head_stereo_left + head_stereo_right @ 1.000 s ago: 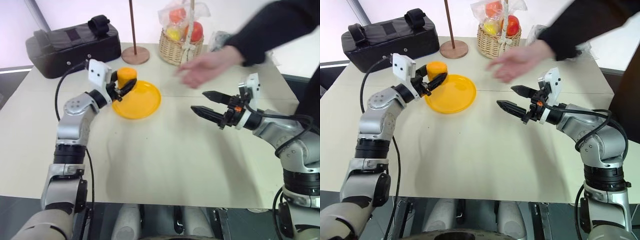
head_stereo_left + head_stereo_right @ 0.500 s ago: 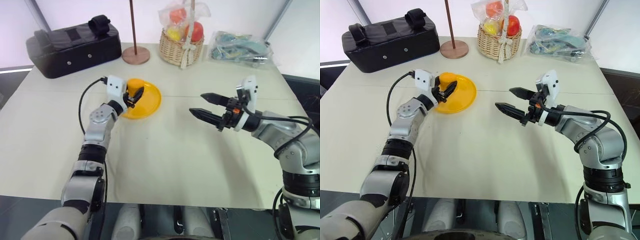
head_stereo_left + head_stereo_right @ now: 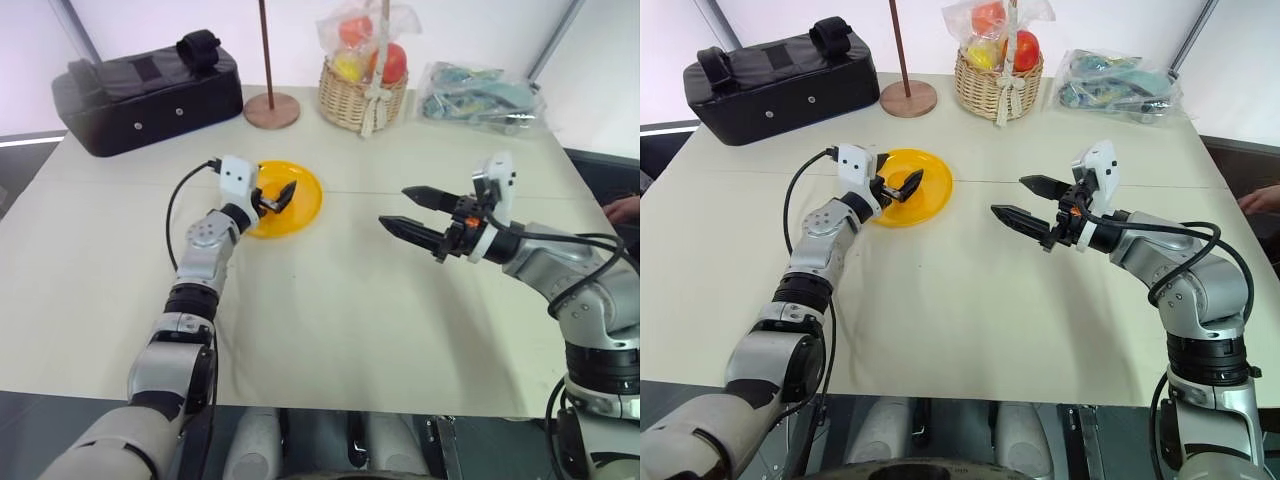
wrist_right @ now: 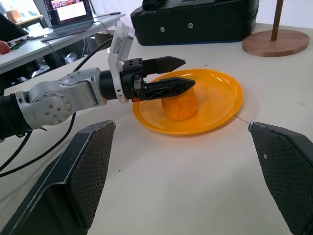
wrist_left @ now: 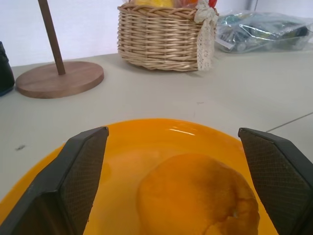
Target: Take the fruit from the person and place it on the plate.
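The yellow-orange fruit (image 5: pixel 195 196) rests on the glossy yellow plate (image 3: pixel 305 200), at the plate's near left part. My left gripper (image 3: pixel 285 193) is level over the plate, open, with one finger on either side of the fruit (image 4: pixel 180 104) and a gap to each. My right gripper (image 3: pixel 394 205) hovers over the table to the right of the plate, open and empty, pointing toward it. The person's hand (image 3: pixel 625 208) shows at the far right edge, away from the table's middle.
A black bag (image 3: pixel 145 85) lies at the back left. A wooden base with a pole (image 3: pixel 271 108) stands behind the plate. A wicker basket (image 3: pixel 362 95) of wrapped fruit and a plastic packet (image 3: pixel 480 90) sit at the back right.
My left gripper came down with the fruit from above the plate's rim onto the plate, then opened and let it go. The person's arm drew back to the right.
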You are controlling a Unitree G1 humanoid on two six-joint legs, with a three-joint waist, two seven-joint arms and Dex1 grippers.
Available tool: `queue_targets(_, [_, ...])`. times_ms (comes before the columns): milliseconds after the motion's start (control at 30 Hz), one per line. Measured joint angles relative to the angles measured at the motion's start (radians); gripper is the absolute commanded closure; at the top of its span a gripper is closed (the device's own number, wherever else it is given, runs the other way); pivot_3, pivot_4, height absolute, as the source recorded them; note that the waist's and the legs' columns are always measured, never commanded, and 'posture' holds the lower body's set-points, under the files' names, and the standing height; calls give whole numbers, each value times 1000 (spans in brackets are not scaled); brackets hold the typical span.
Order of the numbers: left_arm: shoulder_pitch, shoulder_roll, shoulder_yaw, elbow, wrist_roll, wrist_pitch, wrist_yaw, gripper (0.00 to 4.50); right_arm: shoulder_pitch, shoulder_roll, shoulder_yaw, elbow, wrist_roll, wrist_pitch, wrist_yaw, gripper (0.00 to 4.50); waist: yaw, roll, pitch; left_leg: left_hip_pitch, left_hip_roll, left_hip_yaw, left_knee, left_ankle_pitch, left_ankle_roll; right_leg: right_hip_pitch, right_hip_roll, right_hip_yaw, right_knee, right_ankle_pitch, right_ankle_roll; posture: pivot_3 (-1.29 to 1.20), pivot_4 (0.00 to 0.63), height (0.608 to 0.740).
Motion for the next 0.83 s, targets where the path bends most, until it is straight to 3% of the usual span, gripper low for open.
queue_targets(167, [52,88,41,-263,-89,150,-61,83,-3,-2,2,1,-1,0,9,0,-5,0,0,0,0,0,-1,0,0,0,0,0,0,0,0,0,150,740])
queue_targets(267, [172,198,73,-543,-180,335,-117,83,-15,-5,13,23,-24,-16,21,0,-19,0,0,0,1,0,-1,0,0,0,0,0,0,0,0,0,150,740])
queue_targets(467, [415,334,149,-883,-284,600,-113,83,-43,-1,29,151,-140,-124,17,0,-23,0,0,1,1,-1,-1,0,0,0,0,1,0,0,0,0,150,740])
queue_targets(833, [721,441,397,-1177,-465,853,-85,83,-56,30,47,266,-208,-190,58,0,-21,0,0,1,1,-1,-1,0,0,0,-1,0,0,0,-1,0,150,740])
